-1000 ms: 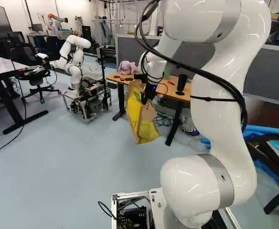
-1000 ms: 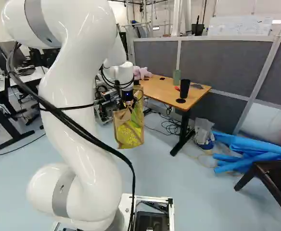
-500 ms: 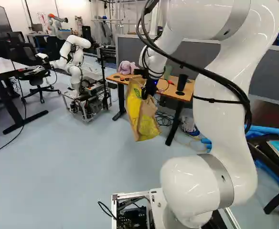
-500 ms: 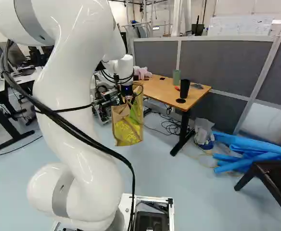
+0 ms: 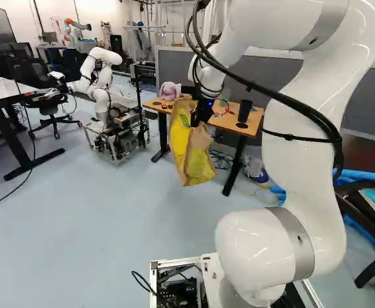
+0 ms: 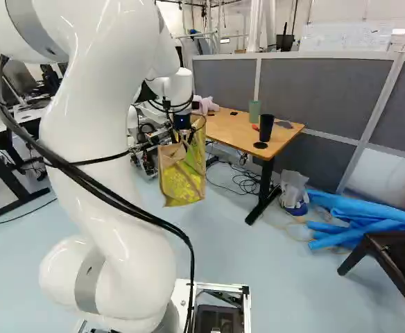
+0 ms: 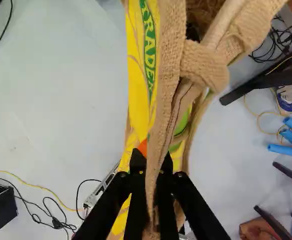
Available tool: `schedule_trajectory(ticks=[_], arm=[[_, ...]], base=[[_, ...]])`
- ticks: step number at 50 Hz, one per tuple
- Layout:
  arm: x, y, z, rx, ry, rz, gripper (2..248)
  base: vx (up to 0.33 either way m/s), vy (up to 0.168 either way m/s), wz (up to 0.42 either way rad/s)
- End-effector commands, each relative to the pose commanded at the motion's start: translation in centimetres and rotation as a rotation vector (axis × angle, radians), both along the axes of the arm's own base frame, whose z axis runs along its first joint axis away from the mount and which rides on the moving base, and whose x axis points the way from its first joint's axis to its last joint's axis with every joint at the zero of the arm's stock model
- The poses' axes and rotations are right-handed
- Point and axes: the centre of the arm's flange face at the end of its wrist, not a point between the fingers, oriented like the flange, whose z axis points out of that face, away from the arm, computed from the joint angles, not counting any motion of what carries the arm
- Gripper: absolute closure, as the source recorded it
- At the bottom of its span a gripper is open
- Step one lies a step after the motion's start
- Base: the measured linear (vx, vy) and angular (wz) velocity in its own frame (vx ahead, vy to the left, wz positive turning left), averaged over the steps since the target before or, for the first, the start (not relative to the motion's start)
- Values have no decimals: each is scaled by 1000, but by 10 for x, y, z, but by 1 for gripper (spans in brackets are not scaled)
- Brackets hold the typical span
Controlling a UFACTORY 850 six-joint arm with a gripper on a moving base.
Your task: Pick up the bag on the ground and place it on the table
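Bag (image 5: 191,157) held clear of the floor (image 5: 97,224).
Its handle (image 7: 162,110) is pinched between the two fingers of the gripper (image 5: 196,120); the bag is suspended near the table (image 6: 225,127), where a black cup (image 6: 266,129) is seen.

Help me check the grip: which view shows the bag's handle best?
The wrist view: close up, the handle passes between the end effector's fingers. Both base views show the bag hanging, its handle small and unclear.
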Motion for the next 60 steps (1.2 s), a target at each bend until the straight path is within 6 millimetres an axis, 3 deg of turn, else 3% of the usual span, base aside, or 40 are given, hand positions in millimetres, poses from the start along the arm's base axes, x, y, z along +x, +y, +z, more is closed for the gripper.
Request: schedule_trajectory(ticks=[60], arm=[[-6,-5,88,32,18,29,222]], base=[[0,0,0]])
